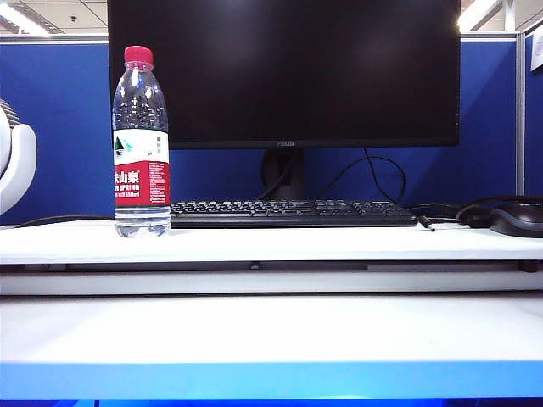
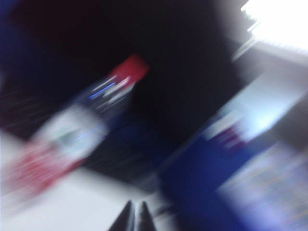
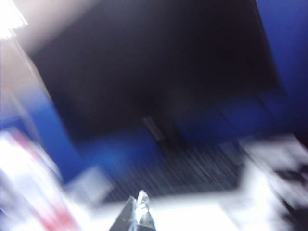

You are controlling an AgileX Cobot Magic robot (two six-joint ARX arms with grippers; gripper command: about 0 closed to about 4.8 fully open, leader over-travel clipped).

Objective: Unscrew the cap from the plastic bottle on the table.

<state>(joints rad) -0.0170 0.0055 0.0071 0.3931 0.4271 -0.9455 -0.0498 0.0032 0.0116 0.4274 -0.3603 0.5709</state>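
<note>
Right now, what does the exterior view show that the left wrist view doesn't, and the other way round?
Only the exterior view shows the keyboard, the mouse and the whole width of the monitor, all sharp; neither hand appears there.

Only the left wrist view, badly blurred, shows the left hand, its fingertips together and nothing between them, well short of the bottle.

Both show the plastic bottle standing on the white table, with the cap on it.
</note>
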